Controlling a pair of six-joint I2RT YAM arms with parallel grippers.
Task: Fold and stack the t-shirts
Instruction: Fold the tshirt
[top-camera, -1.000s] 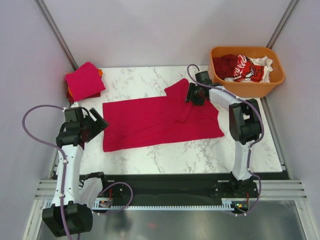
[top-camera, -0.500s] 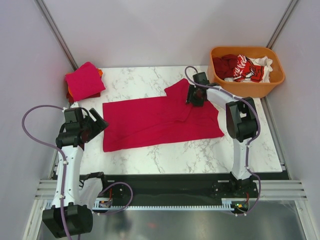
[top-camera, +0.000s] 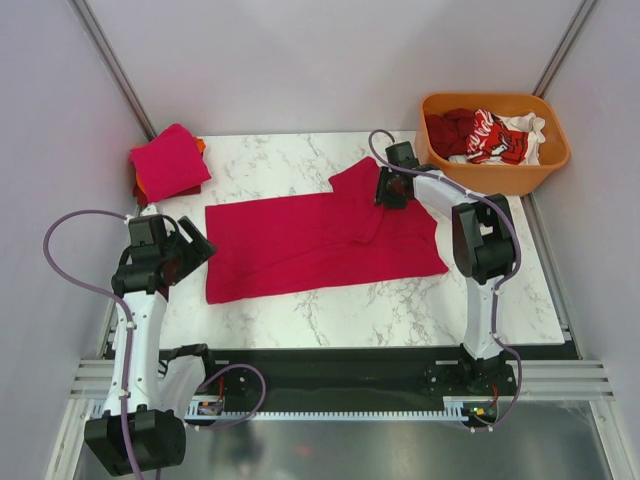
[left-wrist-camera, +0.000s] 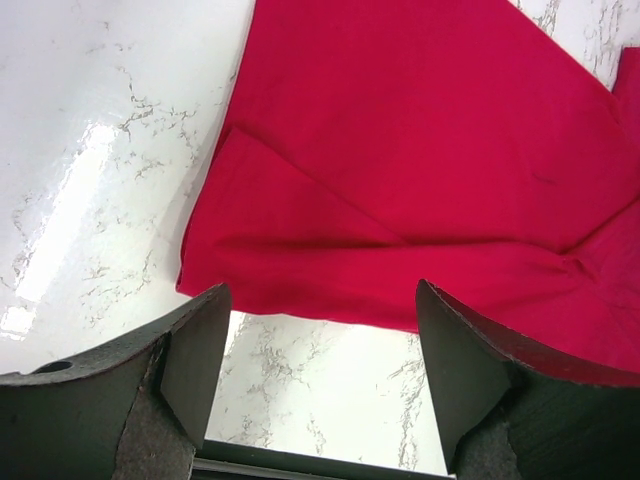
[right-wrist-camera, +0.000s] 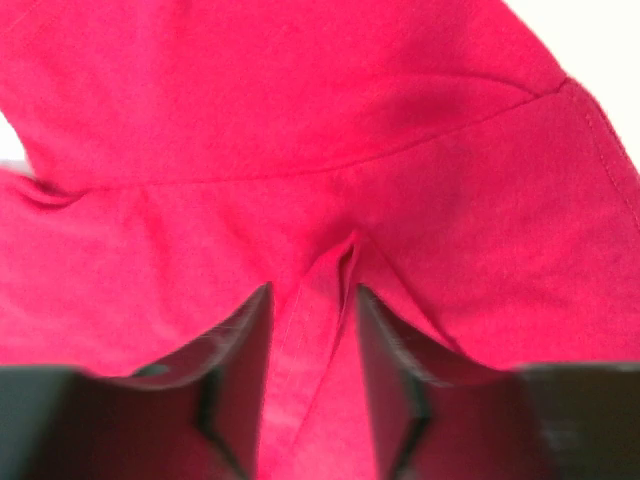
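"Where is the shirt?"

"The shirt (top-camera: 300, 245) lies spread flat in the middle of the desk (top-camera: 330, 310), its long way going left to right. One sleeve (top-camera: 352, 180) sticks out on the far side."

"What are the right jaws up to?"

"They are down on the cloth just beside that sleeve. They stand narrow, with a little ridge (right-wrist-camera: 305, 300) of red cloth between them. I can't tell if they pinch it tight."

"And the left jaws?"

"Wide open, holding nothing. They hang over the left side of the desk, near the shirt's left end."

"So which step is this?"

"I think it's the start of folding this shirt. That sleeve has to be tucked in before the body can be folded up."

"What does the next move need?"

"My guess is the right jaws need a sure hold on the cloth first. Then they can lift it and lay the sleeve over onto the body, nice and flat. If the hold is weak, the cloth may slip out. If they drag too hard, the whole shirt may slide and bunch up."

"And then?"

"It gets folded small and goes on the pile (top-camera: 168, 160) in the far left corner. More shirts (top-camera: 485, 135) wait in the tub (top-camera: 500, 178) at the far right."
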